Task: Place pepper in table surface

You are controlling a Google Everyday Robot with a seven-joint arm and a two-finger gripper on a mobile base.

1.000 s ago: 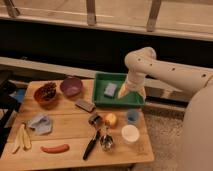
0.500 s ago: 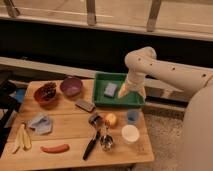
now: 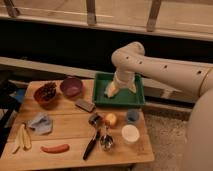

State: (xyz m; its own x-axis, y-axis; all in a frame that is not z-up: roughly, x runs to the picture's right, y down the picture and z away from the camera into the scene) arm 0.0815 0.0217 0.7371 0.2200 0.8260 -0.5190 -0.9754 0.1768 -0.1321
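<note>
The slim red-orange pepper [image 3: 55,148] lies flat on the light brown wooden table surface [image 3: 65,131], near the front left edge. My gripper [image 3: 111,92] hangs over the green tray [image 3: 119,102] at the back right, far from the pepper. Nothing shows in it. The white arm [image 3: 150,65] reaches in from the right.
A black-handled utensil [image 3: 91,145], a metal piece [image 3: 106,141], a white cup [image 3: 130,134], a round yellow-orange fruit [image 3: 111,119] and a small blue cup [image 3: 132,115] stand front right. Pale banana pieces [image 3: 21,138], a grey cloth [image 3: 40,123], two bowls [image 3: 71,86] and a dark block [image 3: 85,105] are on the left.
</note>
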